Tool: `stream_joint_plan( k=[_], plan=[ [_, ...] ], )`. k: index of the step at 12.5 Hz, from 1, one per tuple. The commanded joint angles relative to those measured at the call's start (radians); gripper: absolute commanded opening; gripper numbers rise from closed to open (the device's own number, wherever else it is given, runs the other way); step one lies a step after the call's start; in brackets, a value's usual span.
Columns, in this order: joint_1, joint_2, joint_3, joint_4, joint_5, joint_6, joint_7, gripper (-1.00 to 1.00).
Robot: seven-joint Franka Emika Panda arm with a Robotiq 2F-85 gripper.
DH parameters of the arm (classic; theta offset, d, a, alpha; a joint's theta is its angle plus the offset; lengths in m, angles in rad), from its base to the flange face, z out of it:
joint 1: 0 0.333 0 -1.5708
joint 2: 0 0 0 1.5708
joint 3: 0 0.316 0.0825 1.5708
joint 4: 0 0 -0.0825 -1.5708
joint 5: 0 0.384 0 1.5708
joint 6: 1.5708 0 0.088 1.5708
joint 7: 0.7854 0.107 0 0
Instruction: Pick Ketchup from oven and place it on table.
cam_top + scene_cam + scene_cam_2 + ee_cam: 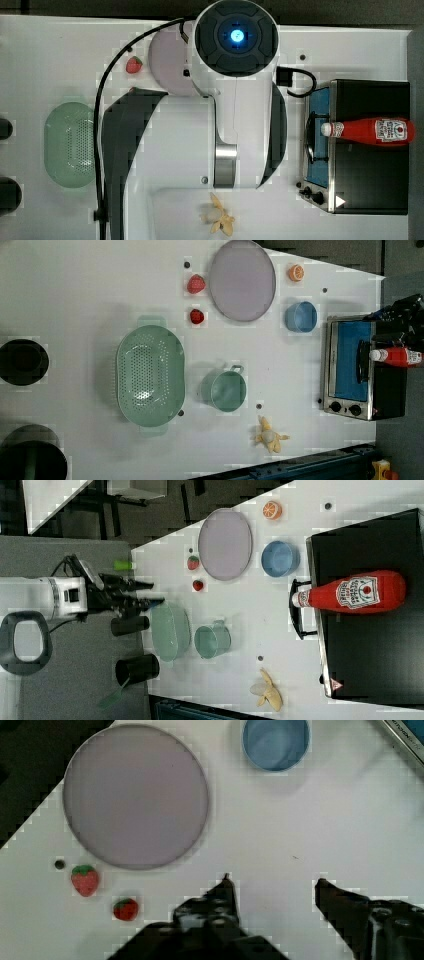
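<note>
While hanging over the large white flat table (280, 825), black two-fingered gripper (272, 887) spread apart, clasping nothing. Beyond the jaws in the wrist view: round lilac plate (135, 795), small blue bowl (276, 742), two little red strawberries (85, 880) off to one side. Well away from the jaws, slim red plastic ketchup bottle (350, 594) with white cap, lying on its side atop the black box-shaped toaster oven (372, 645), cap poking out over the door handle
</note>
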Motion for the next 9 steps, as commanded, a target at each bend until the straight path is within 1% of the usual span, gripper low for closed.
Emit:
stream_joint_plan(
  k=[1,3,6,9],
  plan=[
    [-0.036,-0.409,-0.017,-0.159,-0.035,-0.178,0.031,0.59],
    [-0.037,-0.409,-0.019,-0.159,-0.035,-0.178,0.031,1.00],
    [-0.042,-0.404,-0.055,-0.159,-0.035,-0.173,0.031,1.00],
    [-0.060,-0.371,-0.132,-0.158,-0.036,-0.144,0.031,1.00]
  ],
)
